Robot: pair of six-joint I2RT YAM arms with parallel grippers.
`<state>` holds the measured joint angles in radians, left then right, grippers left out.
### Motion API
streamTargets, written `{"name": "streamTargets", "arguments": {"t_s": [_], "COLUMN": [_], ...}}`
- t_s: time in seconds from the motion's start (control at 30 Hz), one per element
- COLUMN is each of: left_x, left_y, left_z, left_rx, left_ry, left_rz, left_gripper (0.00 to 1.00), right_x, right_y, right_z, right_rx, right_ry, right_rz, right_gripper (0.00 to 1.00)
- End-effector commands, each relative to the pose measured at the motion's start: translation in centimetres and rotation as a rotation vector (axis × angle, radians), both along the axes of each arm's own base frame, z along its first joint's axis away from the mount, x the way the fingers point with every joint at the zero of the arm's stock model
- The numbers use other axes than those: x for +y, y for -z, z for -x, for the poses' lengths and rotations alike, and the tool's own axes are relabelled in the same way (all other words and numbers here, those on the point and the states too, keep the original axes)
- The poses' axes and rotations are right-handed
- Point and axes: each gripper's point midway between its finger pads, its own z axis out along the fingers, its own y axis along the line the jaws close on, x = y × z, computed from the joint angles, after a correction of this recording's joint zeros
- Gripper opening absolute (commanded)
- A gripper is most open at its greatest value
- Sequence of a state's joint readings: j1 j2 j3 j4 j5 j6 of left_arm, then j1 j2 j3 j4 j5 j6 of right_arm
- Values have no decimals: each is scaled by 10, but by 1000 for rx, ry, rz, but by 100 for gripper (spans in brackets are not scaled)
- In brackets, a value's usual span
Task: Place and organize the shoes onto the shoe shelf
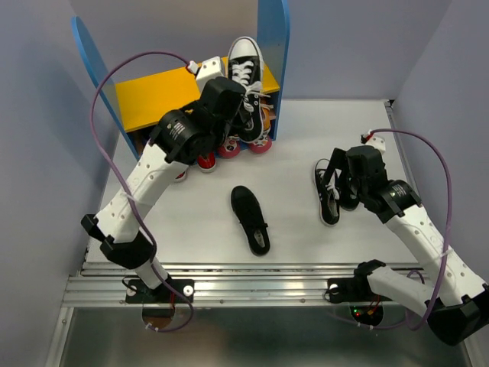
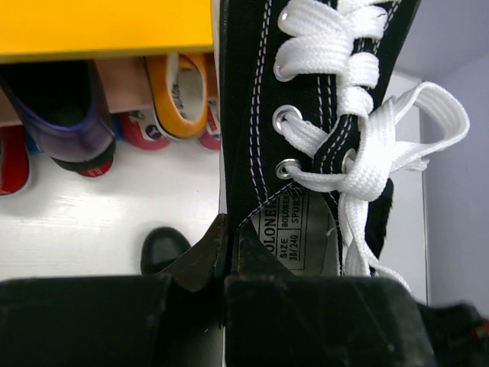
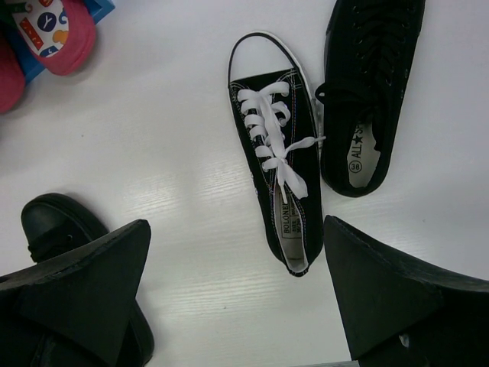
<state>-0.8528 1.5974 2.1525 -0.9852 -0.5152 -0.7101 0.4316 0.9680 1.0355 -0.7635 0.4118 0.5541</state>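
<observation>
Placing step: left gripper (image 2: 229, 256) clamped collar of black canvas sneaker (image 2: 321, 115) by yellow top board (image 2: 99, 27) of shoe shelf (image 1: 273, 46) (contact unclear). Next move called for lowering, then release. Right gripper (image 3: 237, 229) hovered, spread wide, over second sneaker (image 3: 275, 168).

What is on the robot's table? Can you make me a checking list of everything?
Surface: white table, shoes lying on it.
Job's things: shoe shelf with orange sneakers under its yellow board; held sneaker above that board; second laced sneaker, all-black laced shoe and plain black shoe on the table.
Clutter: nothing seen.
Grippers: left fingers shut on held sneaker; right fingers open above table shoes.
Cables: purple cable looping along each arm.
Surroundings: grey-blue walls, metal rail at near edge.
</observation>
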Motion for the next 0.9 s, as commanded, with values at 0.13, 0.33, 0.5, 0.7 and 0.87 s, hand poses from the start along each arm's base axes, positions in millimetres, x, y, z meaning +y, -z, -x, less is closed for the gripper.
{"name": "streamTargets", "arguments": {"t_s": [0.13,0.33,0.5,0.7,0.87], "left_x": [36,53,55,54,47], "left_y": [-50,-53,-44,-24,-8], "left_z": [-83,-128,-148,-164,-176], "left_rx": [-166,-211,-202,-160,-130], "left_ry": [-196,-248,-242,-234,-218], "left_rz": [96,167,156,153,138], "left_gripper": [0,0,0,0,0], "right_x": [-3,-1,-2,-3,-4], "right_y": [-29,-34,-41,-40,-40], "right_z": [-3,-4,-1,3,7], "right_rx": [-70,-72,-84,-79,-81], "right_ry": [20,16,17,20,23], "right_rz": [-20,-28,-38,-46,-51], "right_gripper": [100,100,100,100,100]}}
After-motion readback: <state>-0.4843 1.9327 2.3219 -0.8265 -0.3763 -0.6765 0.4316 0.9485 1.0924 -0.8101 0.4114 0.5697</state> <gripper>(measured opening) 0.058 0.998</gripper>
